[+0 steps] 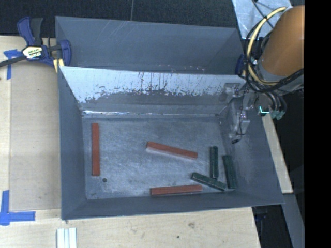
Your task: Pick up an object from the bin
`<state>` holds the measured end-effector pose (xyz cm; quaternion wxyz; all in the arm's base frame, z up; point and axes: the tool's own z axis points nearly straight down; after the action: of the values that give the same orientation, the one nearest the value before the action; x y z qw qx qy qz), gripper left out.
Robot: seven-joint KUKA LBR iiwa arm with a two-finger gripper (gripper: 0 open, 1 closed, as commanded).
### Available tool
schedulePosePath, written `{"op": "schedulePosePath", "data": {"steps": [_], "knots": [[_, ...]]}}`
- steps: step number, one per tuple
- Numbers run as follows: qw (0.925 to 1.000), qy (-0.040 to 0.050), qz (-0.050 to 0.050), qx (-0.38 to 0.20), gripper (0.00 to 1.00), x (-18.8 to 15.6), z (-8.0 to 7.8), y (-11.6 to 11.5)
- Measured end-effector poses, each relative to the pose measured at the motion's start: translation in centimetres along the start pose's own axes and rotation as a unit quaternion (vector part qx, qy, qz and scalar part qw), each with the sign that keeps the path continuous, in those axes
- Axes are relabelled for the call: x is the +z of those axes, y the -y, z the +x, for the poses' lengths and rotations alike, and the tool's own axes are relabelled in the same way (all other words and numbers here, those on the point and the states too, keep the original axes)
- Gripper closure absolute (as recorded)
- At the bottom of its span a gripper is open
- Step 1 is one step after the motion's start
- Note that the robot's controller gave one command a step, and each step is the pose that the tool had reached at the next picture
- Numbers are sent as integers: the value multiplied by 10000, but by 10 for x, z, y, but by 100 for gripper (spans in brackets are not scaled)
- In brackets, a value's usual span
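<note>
I see the end effector (237,130) low by the right wall of the bin (72,154), near a dark green bar (213,161); open or closed, I can't tell.

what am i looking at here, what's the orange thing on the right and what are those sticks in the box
The orange cover is part of a robot that reaches in from the right. One camera looks down on a grey metal bin. The robot's claw hangs by the bin's right wall, with nothing visibly in it. Three reddish-brown bars lie on the floor: a left bar, a tilted middle bar and a front bar. Three dark green bars lie just below the claw.
</note>
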<state>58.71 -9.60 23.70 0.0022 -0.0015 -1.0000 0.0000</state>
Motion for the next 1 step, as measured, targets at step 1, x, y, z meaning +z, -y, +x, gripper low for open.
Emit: {"op": "schedulePosePath", "data": {"steps": [1], "knots": [[9987,1,-6,-501,0,151,3,-45]]}}
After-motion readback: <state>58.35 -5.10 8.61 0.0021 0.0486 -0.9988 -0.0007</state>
